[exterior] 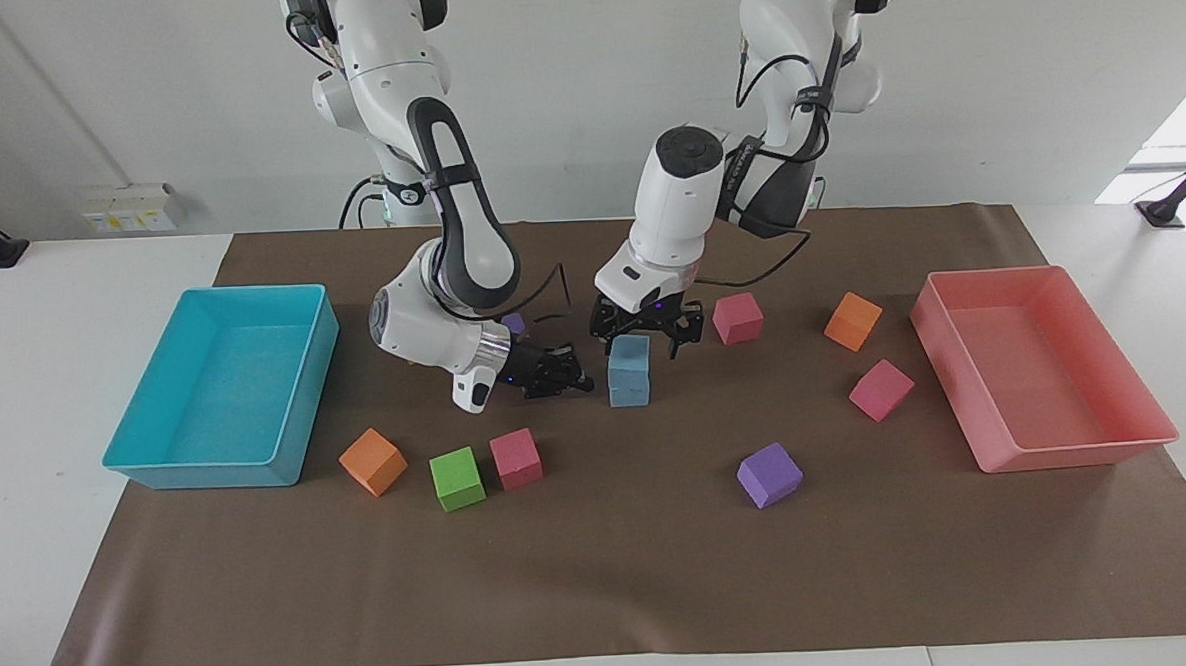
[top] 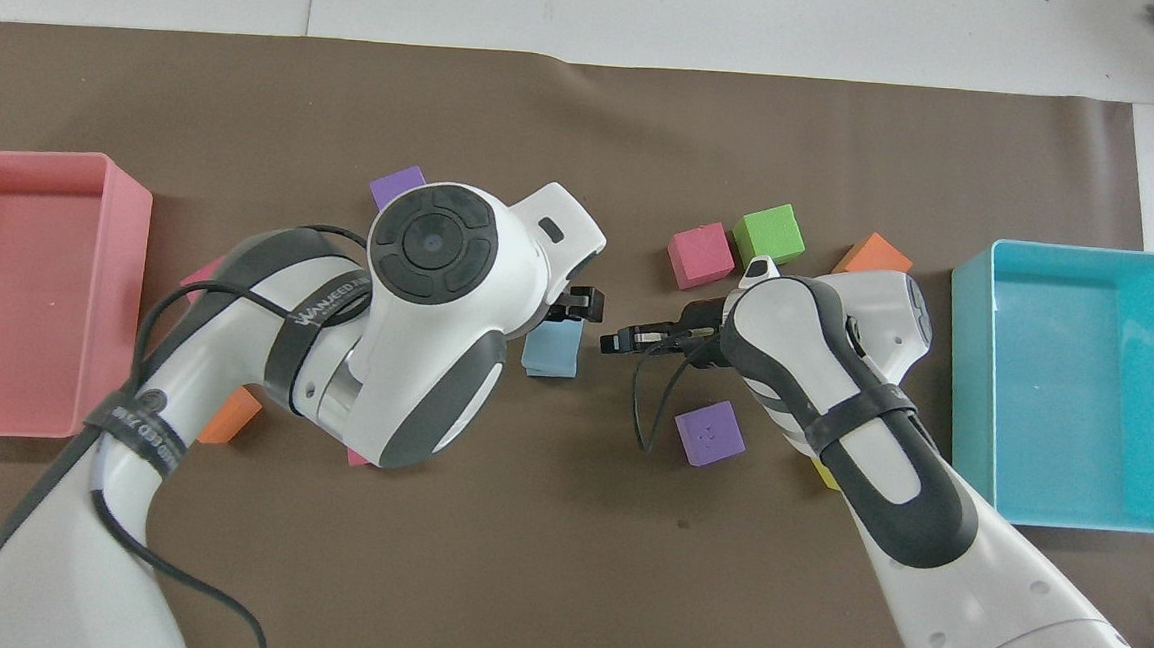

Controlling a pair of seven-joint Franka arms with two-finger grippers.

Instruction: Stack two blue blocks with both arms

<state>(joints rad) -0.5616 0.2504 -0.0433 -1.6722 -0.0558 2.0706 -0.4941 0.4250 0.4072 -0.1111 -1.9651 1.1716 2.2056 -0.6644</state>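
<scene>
Left gripper (exterior: 648,329) hangs just above the blue stack, fingers spread apart and holding nothing; no contact with the upper blue block (exterior: 631,353) can be made out. Right gripper (exterior: 558,373) sits low beside the stack, toward the right arm's end of the table, clear of the cubes; whether its fingers are parted or together cannot be told.

The upper blue block rests squarely on the lower blue block (exterior: 630,389), which stands on the brown mat (exterior: 603,573) near the table's middle (in the overhead view only the top face of the stack shows, partly under the left arm's wrist).

Surroundings: a pink cube (exterior: 737,318) lies near the stack, toward the left arm's end. A purple cube (exterior: 769,474) lies farther from the robots. The turquoise tray (exterior: 158,462) stands at the right arm's end, the pink tray (exterior: 1069,452) at the left arm's end.
</scene>
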